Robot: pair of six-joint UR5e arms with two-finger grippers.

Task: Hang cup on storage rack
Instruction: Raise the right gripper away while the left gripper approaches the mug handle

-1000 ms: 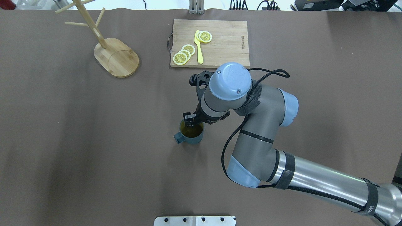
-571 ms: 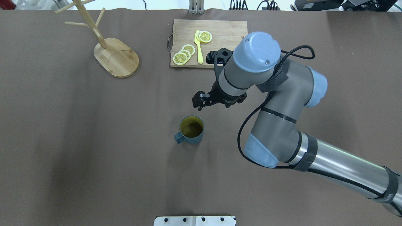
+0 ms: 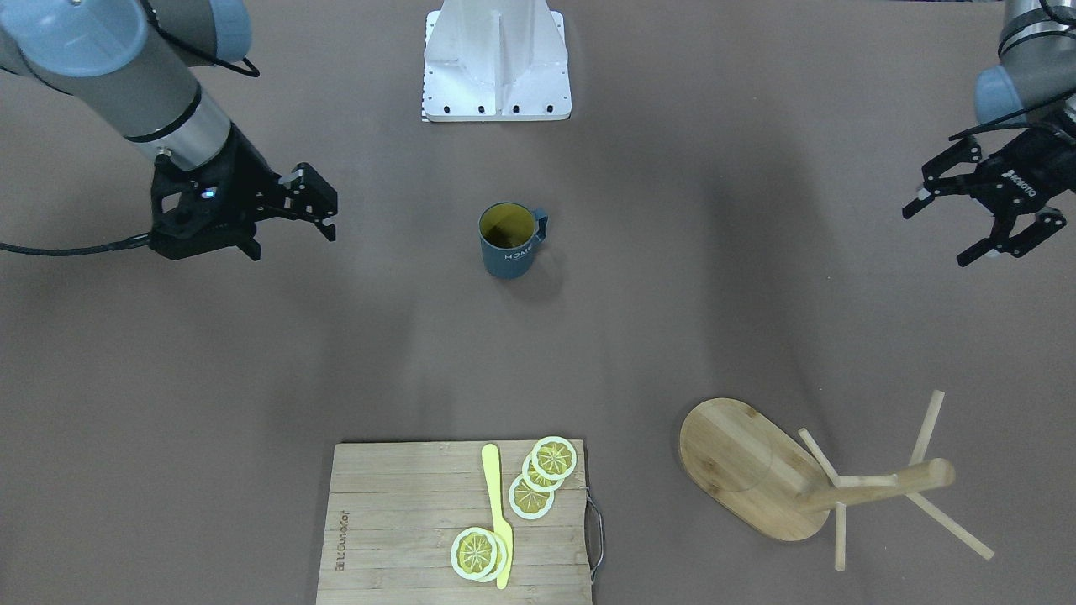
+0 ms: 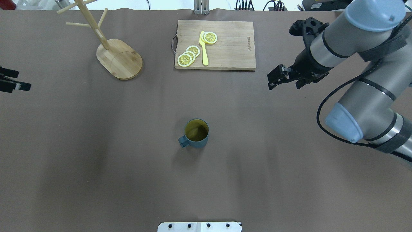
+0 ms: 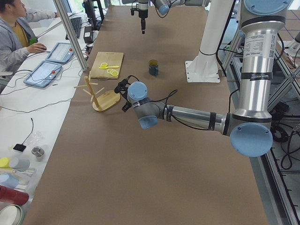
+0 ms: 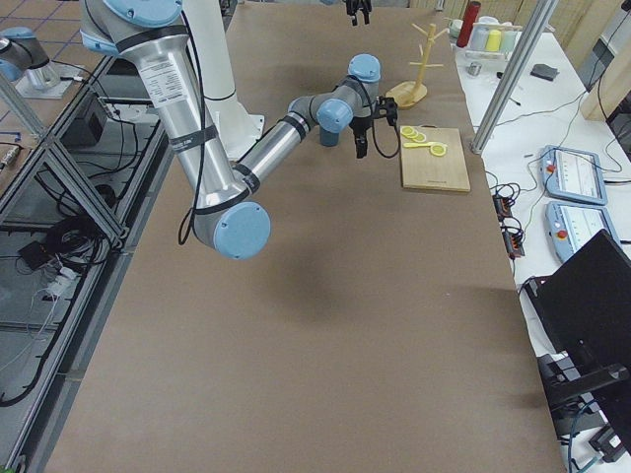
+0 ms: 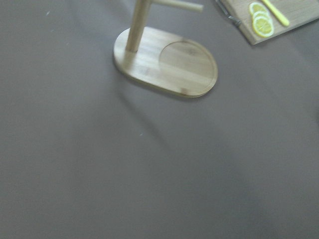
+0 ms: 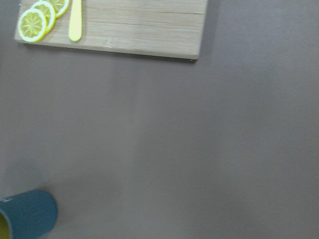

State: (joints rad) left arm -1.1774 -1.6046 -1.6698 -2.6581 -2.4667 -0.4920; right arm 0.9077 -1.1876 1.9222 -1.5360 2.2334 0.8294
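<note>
Cup (image 4: pixel 196 133) stands alone mid-table; storage rack (image 4: pixel 120 59) far left, cutting board (image 4: pixel 231 48) far; right gripper (image 3: pixel 292 242) and left gripper (image 3: pixel 936 235) both spread, empty.

The counter (image 4: pixel 64 145) holds one cup (image 4: pixel 196 133), one storage rack (image 4: pixel 119 59) and one cutting board (image 4: pixel 231 45) carrying one yellow knife (image 4: pixel 204 51). The lemon slices (image 4: pixel 185 59) seem to number five, though they overlap. There are two tools, the left tool (image 3: pixel 933 235) and the right tool (image 3: pixel 329 214).
</note>
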